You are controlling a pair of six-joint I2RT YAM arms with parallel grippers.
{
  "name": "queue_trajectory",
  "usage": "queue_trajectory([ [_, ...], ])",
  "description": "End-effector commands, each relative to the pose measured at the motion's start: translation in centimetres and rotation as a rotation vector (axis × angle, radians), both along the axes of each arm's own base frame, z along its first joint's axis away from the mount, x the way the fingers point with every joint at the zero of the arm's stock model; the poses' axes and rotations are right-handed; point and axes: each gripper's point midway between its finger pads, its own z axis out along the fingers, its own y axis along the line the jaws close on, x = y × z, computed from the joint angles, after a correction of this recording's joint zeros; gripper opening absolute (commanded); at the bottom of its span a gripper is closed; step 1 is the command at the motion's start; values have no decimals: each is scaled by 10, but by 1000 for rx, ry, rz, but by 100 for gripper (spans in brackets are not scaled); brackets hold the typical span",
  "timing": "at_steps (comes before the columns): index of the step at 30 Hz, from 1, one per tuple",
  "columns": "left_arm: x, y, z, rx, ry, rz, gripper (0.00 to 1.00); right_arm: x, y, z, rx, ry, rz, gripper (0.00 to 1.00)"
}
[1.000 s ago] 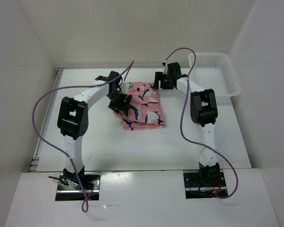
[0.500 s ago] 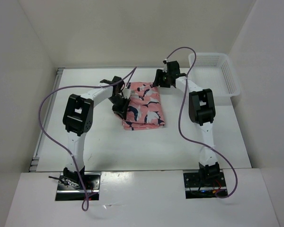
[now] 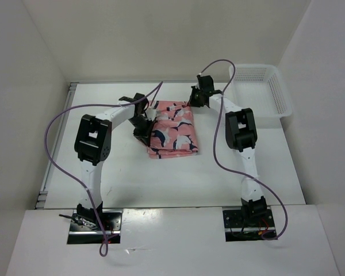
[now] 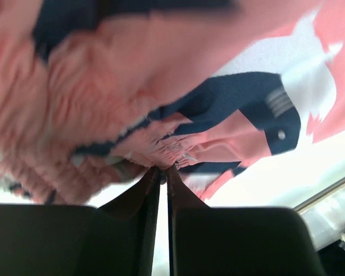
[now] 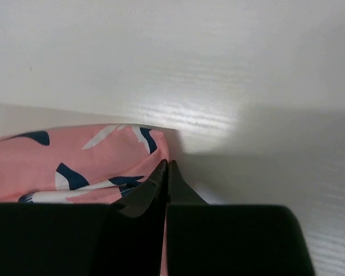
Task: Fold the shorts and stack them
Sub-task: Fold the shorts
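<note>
A white mesh basket (image 3: 280, 99) sits at the far right corner of the white table (image 3: 161, 181). Plain white walls (image 3: 161, 40) enclose the table.

We get bright, even overhead light, a soft glare patch on the white wood-grain desk (image 5: 202, 122), and the salmon-pink whale-print fabric shorts (image 4: 103, 86) mostly in focus.

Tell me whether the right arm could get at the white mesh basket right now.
Probably yes: the white mesh basket lies close to the right pincer, nothing between them, but that pincer looks shut on the shorts, so it must release first.
</note>
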Motion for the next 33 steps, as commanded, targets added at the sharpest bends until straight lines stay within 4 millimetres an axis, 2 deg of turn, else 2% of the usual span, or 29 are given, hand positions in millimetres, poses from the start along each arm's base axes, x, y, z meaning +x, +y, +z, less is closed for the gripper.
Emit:
queue_trajectory([
  [1,-23,22,13,84,33,6,13,38,-16,16,-72,-101,-151,0],
  [4,-40,29,9,109,70,5,13,53,-13,40,-45,-151,-173,0],
  [7,-45,33,4,125,86,5,15,59,-12,48,-25,-167,-188,0],
  [9,-43,32,4,122,77,6,25,51,-10,37,-30,-136,-160,0],
  [10,-33,29,9,112,44,7,30,49,-9,45,-33,-146,-144,7],
  [11,-29,28,12,108,32,8,34,42,-8,39,-36,-128,-120,38],
  [12,-23,28,14,111,7,10,43,39,-8,39,-51,-130,-94,56],
  [13,-20,27,16,108,-3,10,46,33,-7,43,-51,-129,-72,71],
  [14,-13,26,21,111,-28,13,50,29,-1,48,-34,-133,-30,92],
  [15,-8,25,27,104,-50,14,57,28,1,56,-36,-150,-3,97],
  [18,8,21,47,71,-112,25,61,21,5,81,-13,-177,35,100],
  [19,13,20,59,59,-148,27,63,18,6,97,-11,-203,49,100],
  [21,23,24,75,39,-191,47,64,16,4,117,-25,-243,65,100],
  [22,29,23,94,10,-236,55,65,11,1,121,-47,-248,82,100],
  [23,33,27,104,-22,-252,74,65,3,-1,142,-52,-279,90,100],
  [25,39,36,131,-70,-307,103,65,-9,-7,160,-90,-310,121,100],
  [26,50,42,142,-94,-363,121,65,-18,-15,190,-112,-357,106,100],
  [27,60,60,154,-117,-404,168,65,-28,-20,185,-140,-346,114,100],
  [28,64,73,170,-122,-461,197,65,-37,-27,190,-197,-364,145,100],
  [29,74,86,178,-124,-515,225,65,-49,-39,218,-243,-415,133,100],
  [30,81,116,190,-105,-565,291,66,-61,-50,206,-300,-390,139,100],
  [31,90,138,196,-54,-615,340,66,-69,-59,211,-348,-404,136,100],
  [32,94,157,196,-15,-630,381,66,-82,-73,239,-425,-474,143,100],
  [33,93,191,200,59,-656,457,71,-94,-94,223,-515,-433,101,100],
])
